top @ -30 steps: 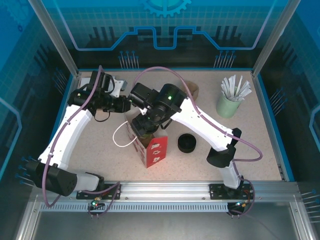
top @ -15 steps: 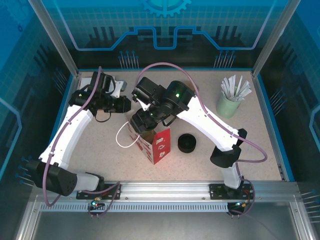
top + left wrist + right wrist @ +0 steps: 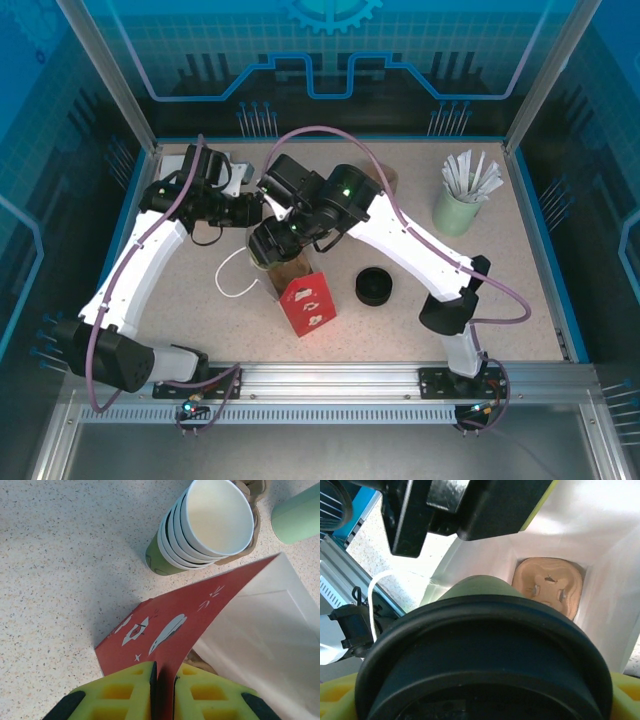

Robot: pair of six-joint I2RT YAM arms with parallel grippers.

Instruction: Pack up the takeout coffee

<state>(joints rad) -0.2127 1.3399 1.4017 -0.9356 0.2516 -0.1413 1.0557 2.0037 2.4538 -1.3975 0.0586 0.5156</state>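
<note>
Now the right fingers stand wide around the takeout coffee. It is lidded and upright, its long axis aimed down into the open paper bag, and the pulp carrier on the bag's floor lies just past the cup's base. The left fingers, narrow, pinch the bag's red wall. Since a second ago the right wrist has swung left — nearer the left fingers — and the bag has shifted slightly on the counter.
</note>
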